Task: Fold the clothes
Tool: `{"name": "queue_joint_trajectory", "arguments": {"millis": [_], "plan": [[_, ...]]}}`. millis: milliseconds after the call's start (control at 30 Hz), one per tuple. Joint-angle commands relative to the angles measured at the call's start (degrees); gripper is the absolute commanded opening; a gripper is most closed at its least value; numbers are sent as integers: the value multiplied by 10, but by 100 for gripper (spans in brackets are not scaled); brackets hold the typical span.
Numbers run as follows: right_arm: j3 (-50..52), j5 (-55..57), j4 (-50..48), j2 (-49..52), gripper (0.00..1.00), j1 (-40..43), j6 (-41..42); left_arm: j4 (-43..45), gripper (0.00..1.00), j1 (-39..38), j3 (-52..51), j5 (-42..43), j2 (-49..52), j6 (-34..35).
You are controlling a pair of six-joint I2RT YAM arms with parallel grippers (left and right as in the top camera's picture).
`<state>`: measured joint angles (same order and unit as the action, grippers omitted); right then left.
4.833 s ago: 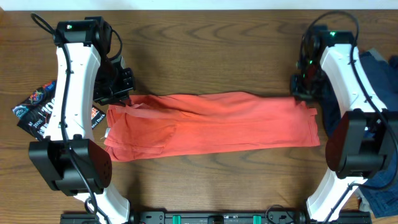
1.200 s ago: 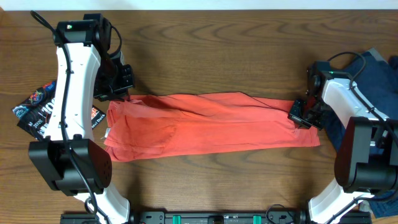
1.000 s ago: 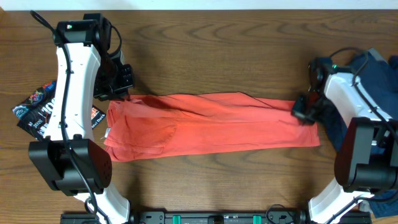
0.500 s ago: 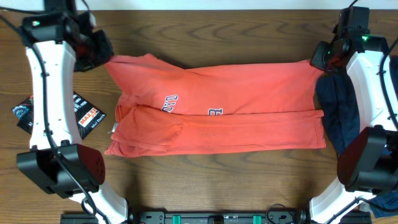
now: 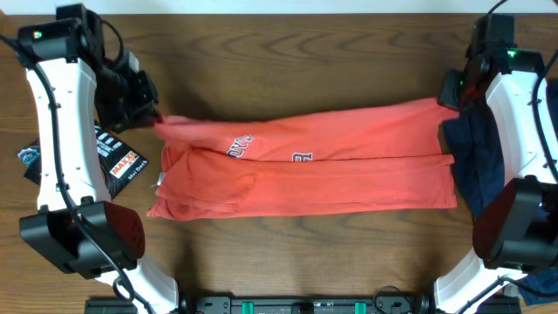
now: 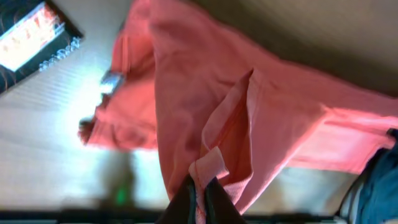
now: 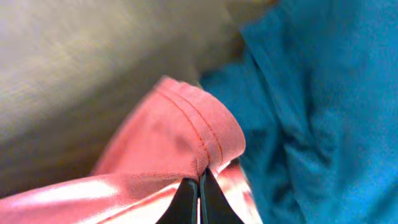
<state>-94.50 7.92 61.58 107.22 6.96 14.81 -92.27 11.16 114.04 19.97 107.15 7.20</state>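
Right now the coral-red T-shirt [image 5: 305, 174] stretches sideways across the middle of the overhead frame, its lower part lying flat on the wooden worktop [image 5: 288, 52] and its upper layer drawn out between the two arms. At the upper left the left gripper [image 5: 150, 118] has its jaws closed on the shirt's corner – the left wrist view shows the dark jaws pinched on a small fold of coral cloth [image 6: 211, 168] at the bottom of the frame, with the rest of the garment spreading away from them above the pale worktop [image 6: 50, 162]. At the upper right the right gripper [image 5: 449, 94] grips the opposite corner; in the right wrist view its jaws are shut tight on a stitched hem [image 7: 205, 137]. Navy-and-white lettering [image 5: 301, 157] peeks out along the crease where the upper layer meets the lower one, only partly readable. A dark navy garment [image 5: 475, 157] lies at the right edge of the frame, partly under the right arm and touching the shirt's right end. A flat black package with white and orange print [image 5: 122, 161] lies at the left edge, partly hidden by the left arm and just beside the shirt's left end.
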Motion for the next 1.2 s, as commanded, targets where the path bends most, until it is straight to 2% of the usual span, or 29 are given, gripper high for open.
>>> {"name": "queue_joint_trajectory", "arguments": {"millis": [0, 233, 533, 933, 1167], "plan": [[-2, 57, 34, 1, 1, 7, -7, -43, 6, 2, -7, -56, 2, -23], [30, 58, 115, 1, 1, 13, -5, -45, 6, 2, -109, -81, -3, -24], [119, 87, 109, 1, 1, 31, 4, -45, 6, 1, -266, -79, -12, -24], [141, 83, 106, 1, 2, 43, 3, -45, 6, 0, -277, -70, -135, -22], [141, 82, 116, 1, 12, 43, 3, -45, 6, -2, -300, -69, -160, -13]]}}
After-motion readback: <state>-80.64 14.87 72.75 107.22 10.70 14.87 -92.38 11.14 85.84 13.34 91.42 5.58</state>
